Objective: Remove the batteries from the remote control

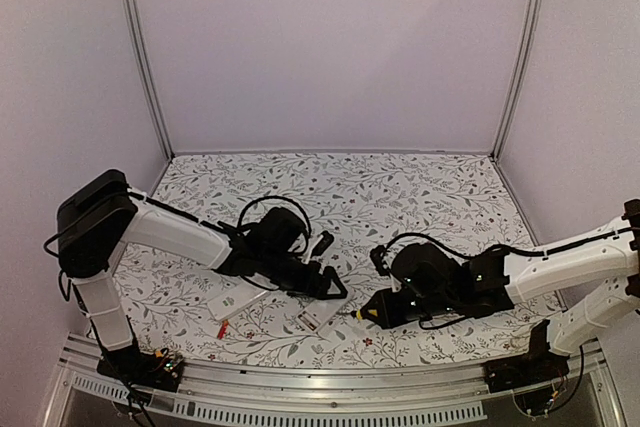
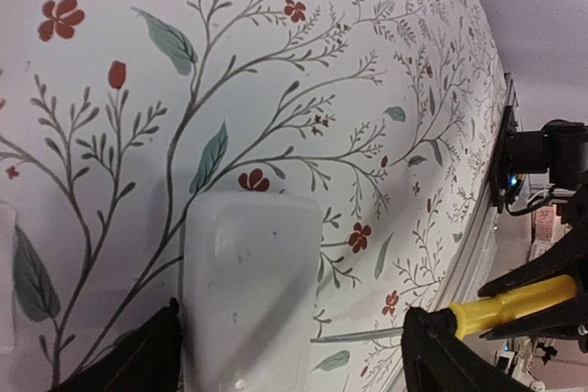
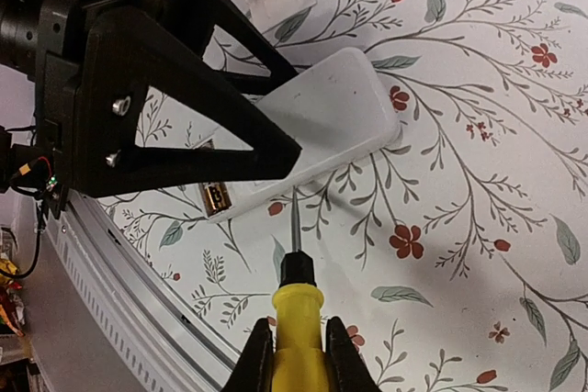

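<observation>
1. The left arm rises from its base at the near left corner, bends at a bulky black shoulder housing and stretches rightward, low over the floral-patterned table, with its wrist tipped down.
2. The left gripper has its black fingers spread wide on either side of one end of the remote. One finger sits close against the remote's edge and the other stands apart from it, so nothing is pinched.
3. A small flat white panel with rounded corners lies under the left forearm. Just nearer the front rail lies one red-orange cylindrical battery, loose on the cloth and well apart from both grippers.
4. The white, slim, rounded plastic remote control lies flat near the table's front centre. A recess at its near end shows gold-coloured metal. Whether any cell sits inside cannot be told.
5. A yellow-handled screwdriver with a thin steel shaft points at the remote, its tip at the remote's edge beside that recess.
6. The right gripper is pressed together on the yellow handle.
7. The right arm reaches leftward from the near right corner, forearm low and nearly level.
</observation>
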You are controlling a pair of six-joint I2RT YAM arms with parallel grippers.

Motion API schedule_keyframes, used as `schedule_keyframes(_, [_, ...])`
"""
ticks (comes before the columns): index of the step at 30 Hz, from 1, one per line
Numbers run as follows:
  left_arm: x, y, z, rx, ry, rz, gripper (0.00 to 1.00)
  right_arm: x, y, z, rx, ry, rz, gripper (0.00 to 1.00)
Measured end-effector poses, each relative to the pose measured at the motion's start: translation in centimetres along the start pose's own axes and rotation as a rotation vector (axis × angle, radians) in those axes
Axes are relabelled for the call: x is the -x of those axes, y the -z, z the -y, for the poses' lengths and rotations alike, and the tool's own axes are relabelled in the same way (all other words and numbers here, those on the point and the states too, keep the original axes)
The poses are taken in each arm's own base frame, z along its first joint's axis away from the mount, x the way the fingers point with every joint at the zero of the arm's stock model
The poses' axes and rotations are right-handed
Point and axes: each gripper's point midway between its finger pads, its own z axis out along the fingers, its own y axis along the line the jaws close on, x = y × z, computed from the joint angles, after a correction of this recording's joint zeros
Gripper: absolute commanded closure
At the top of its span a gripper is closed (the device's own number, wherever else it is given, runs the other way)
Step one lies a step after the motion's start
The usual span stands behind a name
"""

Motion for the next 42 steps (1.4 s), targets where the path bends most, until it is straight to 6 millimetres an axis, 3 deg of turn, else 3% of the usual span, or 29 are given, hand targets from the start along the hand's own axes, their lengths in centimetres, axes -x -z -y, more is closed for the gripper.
schedule_keyframes(4, [0.3,0.4,-0.6,0.049,-0.057,0.015,0.17,0.4,0.6,-0.1,0.004,-0.004,0.018,1.0])
schedule_keyframes(11, [0.5,4.4,-0.8,0.136,-0.203,0.091,0.16,1.9,2.0,-1.4,0.05,-0.012,0.067,1.0])
schedule_keyframes(15, [-1.0,5.2,-1.3,0.177,-0.274,0.106,0.16,2.4,2.1,-1.8,0.066,-0.02,0.071,1.0])
schedule_keyframes(22, [-5.1,4.8,-1.9,0.229,-0.377,0.078,0.15,3.1,1.5,-2.5,0.105,-0.015,0.04,1.0])
schedule_keyframes(35, [-7.0,3.1,-1.9,0.305,-0.486,0.05,0.16,2.1,-0.7,-2.9,0.163,0.025,-0.083,1.0])
schedule_keyframes(42, [-7.0,2.4,-2.1,0.338,-0.533,0.04,0.31,1.6,-1.5,-2.2,0.168,0.014,-0.132,1.0])
